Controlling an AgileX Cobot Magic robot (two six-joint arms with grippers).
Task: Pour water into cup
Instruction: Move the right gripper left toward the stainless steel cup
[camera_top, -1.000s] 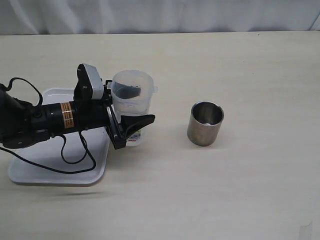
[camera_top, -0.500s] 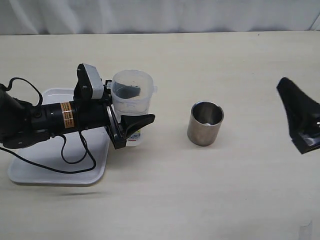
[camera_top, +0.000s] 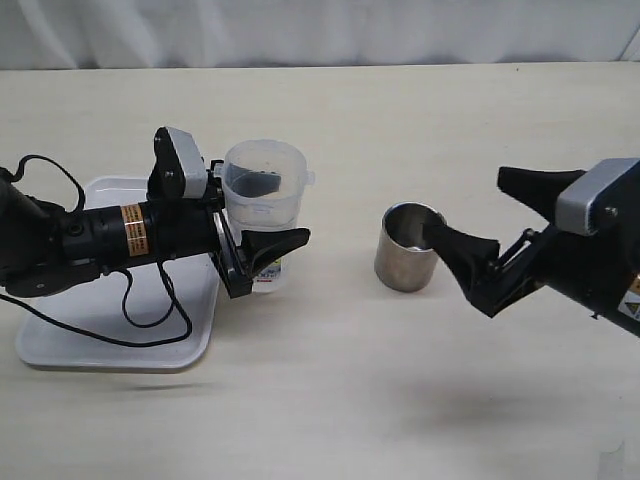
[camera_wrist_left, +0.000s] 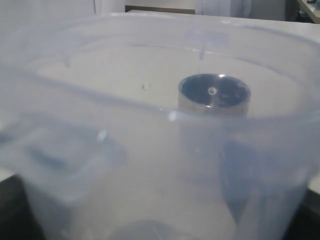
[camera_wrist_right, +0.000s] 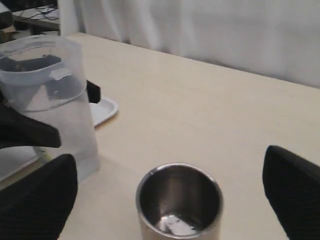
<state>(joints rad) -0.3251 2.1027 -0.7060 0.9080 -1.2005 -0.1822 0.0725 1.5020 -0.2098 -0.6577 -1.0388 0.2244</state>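
Note:
The steel cup (camera_top: 411, 247) stands upright on the table; it also shows in the right wrist view (camera_wrist_right: 179, 202) and, through plastic, in the left wrist view (camera_wrist_left: 214, 94). My left gripper (camera_top: 280, 215) is shut on the translucent plastic container (camera_top: 262, 188), which is upright just left of the cup. The container fills the left wrist view (camera_wrist_left: 150, 150) and shows in the right wrist view (camera_wrist_right: 50, 95). My right gripper (camera_top: 466, 206) is open, its fingers above and still short of the cup. I cannot make out the water; the cup's bottom shows a pale sheen.
A white tray (camera_top: 70, 345) lies under my left arm at the left; its corner shows in the right wrist view (camera_wrist_right: 105, 110). A black cable (camera_top: 150, 320) loops over the tray. The table edge and a white curtain are at the back.
My right gripper has come in from the right edge and is still moving, open, toward the cup. The left gripper and the container have not moved.

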